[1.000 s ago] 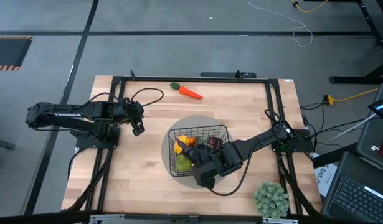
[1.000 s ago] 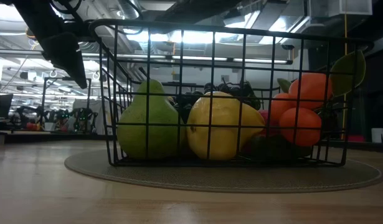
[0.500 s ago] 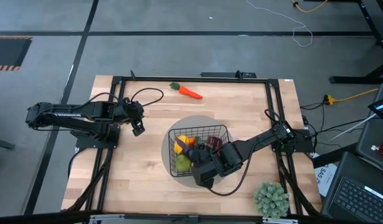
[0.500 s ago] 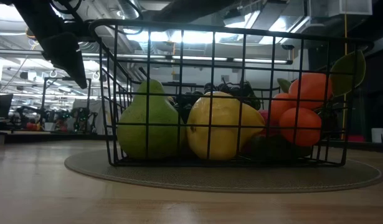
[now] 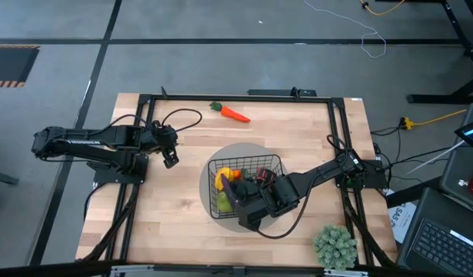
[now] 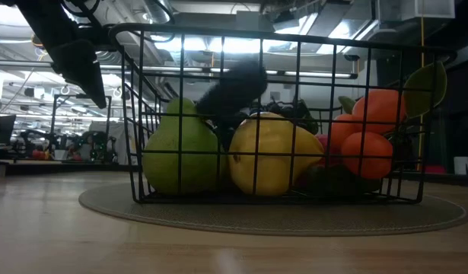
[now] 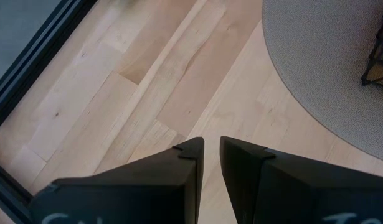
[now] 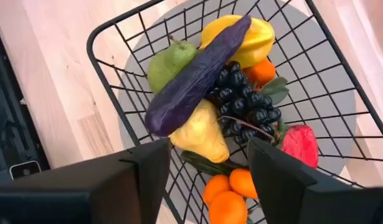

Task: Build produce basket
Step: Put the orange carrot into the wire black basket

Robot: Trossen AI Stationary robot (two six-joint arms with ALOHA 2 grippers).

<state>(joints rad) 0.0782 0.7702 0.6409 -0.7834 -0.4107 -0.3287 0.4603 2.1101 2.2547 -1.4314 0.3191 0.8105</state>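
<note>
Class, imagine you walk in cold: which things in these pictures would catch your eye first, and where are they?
The black wire basket on the grey round mat at mid-table, heaped with bright produce, a long purple eggplant lying across the pile. The right pincer hangs open just above it. A lone orange carrot lies on the bare wood near the table's far edge.

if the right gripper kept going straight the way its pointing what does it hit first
Most likely the purple eggplant, which lies on top of the pile in the basket, right ahead of the right gripper with its open jaws. The dark grapes and yellow fruit sit just beneath; exact depth is unclear.
</note>
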